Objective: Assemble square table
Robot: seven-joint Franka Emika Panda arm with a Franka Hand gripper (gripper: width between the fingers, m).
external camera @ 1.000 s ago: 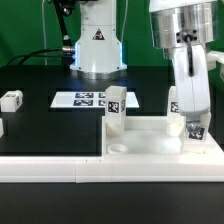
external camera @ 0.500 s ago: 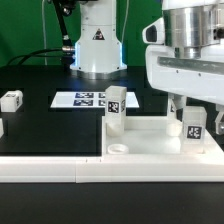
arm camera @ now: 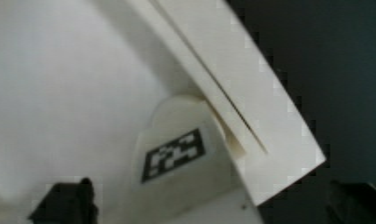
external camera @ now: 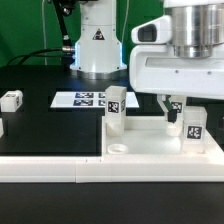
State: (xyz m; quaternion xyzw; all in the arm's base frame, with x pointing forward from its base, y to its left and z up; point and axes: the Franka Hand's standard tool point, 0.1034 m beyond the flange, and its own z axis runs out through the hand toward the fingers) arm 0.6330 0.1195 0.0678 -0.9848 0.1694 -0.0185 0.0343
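The white square table top [external camera: 150, 140] lies at the front of the exterior view's right. Three tagged white legs stand upright on it, one at its back left corner [external camera: 116, 108] and two at its right [external camera: 194, 128]. My gripper [external camera: 175, 110] hovers just above the front right leg, jaws open and holding nothing. In the wrist view the tagged leg [arm camera: 172, 152] stands on the top [arm camera: 60, 80] beside its raised rim [arm camera: 238, 80], below my open gripper [arm camera: 211, 205]. A loose leg [external camera: 11, 99] lies at the far left.
The marker board [external camera: 85, 99] lies flat behind the table top. A long white border rail [external camera: 50, 165] runs along the front edge. The robot base [external camera: 97, 45] stands at the back. Another small white part [external camera: 2, 128] shows at the left edge.
The gripper has let go of the front right leg and turned, so its wide body now fills the upper right. The leg stays upright on the top.
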